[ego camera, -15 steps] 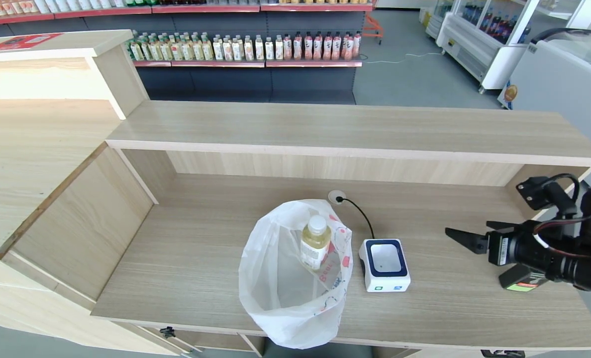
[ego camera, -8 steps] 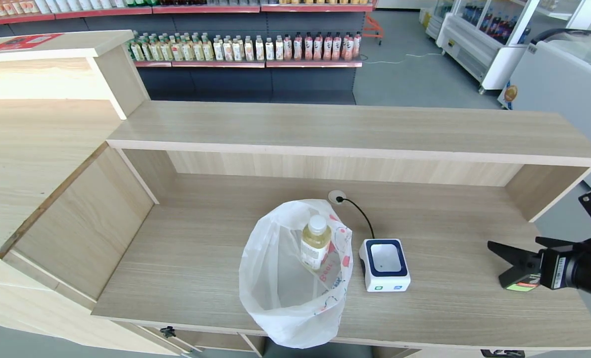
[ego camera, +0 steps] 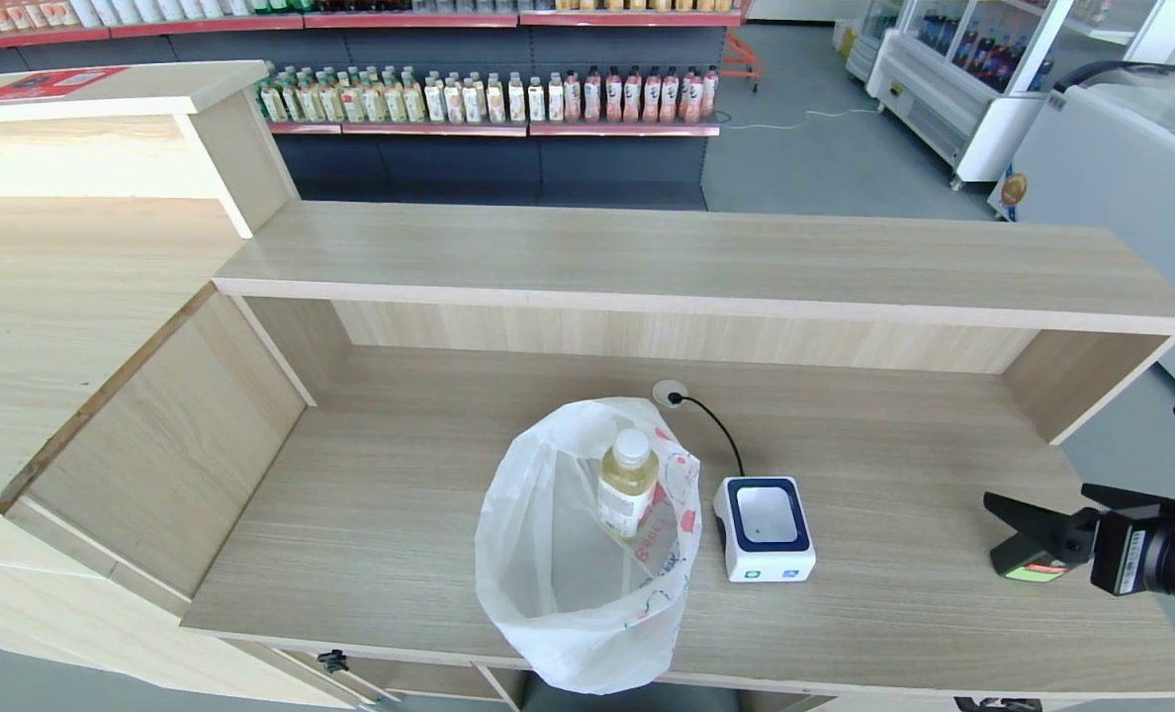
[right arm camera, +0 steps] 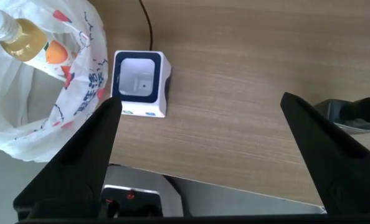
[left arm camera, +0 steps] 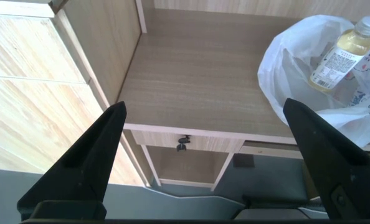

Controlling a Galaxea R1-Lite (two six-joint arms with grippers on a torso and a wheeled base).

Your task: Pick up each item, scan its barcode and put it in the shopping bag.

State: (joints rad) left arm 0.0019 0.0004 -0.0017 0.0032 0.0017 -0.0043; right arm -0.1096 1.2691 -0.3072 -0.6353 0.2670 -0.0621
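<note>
A white shopping bag stands open at the counter's front middle, with a yellow drink bottle leaning upright inside it. The white barcode scanner sits just right of the bag, window up. My right gripper hovers open over the counter's right end, holding nothing. The right wrist view looks down on the scanner between the spread fingers, with the bag and bottle at the left edge. My left gripper is open off the counter's front left, with the bag and bottle ahead of it.
A small dark object with a green and orange label lies on the counter under the right gripper. The scanner's cable runs to a hole at the back. A raised ledge and side walls enclose the counter.
The right arm has pulled back to the right, from near the scanner to the counter's right end, still open. The bag, bottle and scanner have not moved.
</note>
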